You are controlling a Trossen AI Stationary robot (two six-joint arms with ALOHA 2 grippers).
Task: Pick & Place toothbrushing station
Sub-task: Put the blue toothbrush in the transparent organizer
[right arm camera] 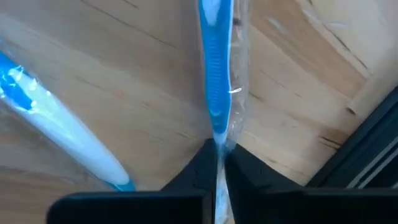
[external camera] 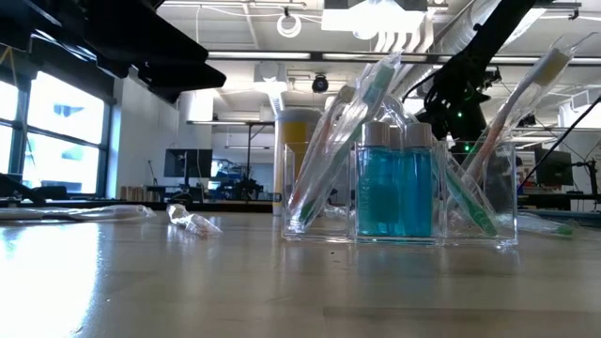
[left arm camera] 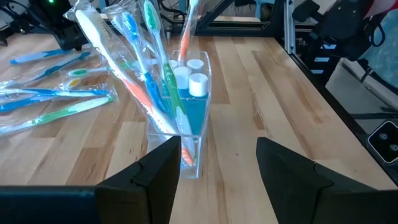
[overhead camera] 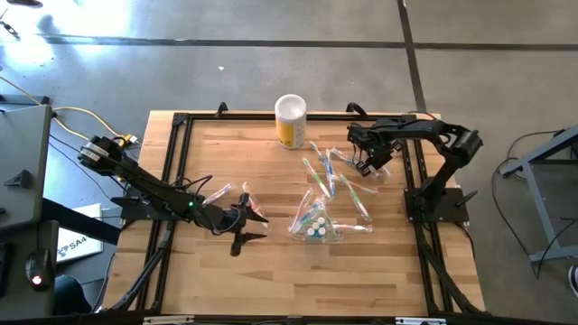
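A clear holder (overhead camera: 314, 226) stands mid-table with several toothbrushes and white-capped teal toothpaste tubes (left arm camera: 193, 74) upright in it; the low view shows it close up (external camera: 404, 188). Loose wrapped toothbrushes (overhead camera: 332, 173) lie on the wood beyond it. My right gripper (overhead camera: 366, 165) points steeply down at the far right and is shut on a blue wrapped toothbrush (right arm camera: 214, 62). My left gripper (left arm camera: 217, 168) stands open left of the holder, facing it, with nothing between its fingers. My right gripper pinches the narrow part of the blue toothbrush, inside its clear wrapper, between its two fingertips. The fingers come from above, slanting down. The brush runs straight on past both sides of the fingers and appears to lie on the wooden table.
A yellow and white cup (overhead camera: 290, 120) stands at the far edge. A crumpled clear wrapper (overhead camera: 219, 192) lies near my left gripper. Another blue and white toothbrush (right arm camera: 56, 137) lies beside the held one. The black frame rail (overhead camera: 411, 171) runs close by my right gripper.
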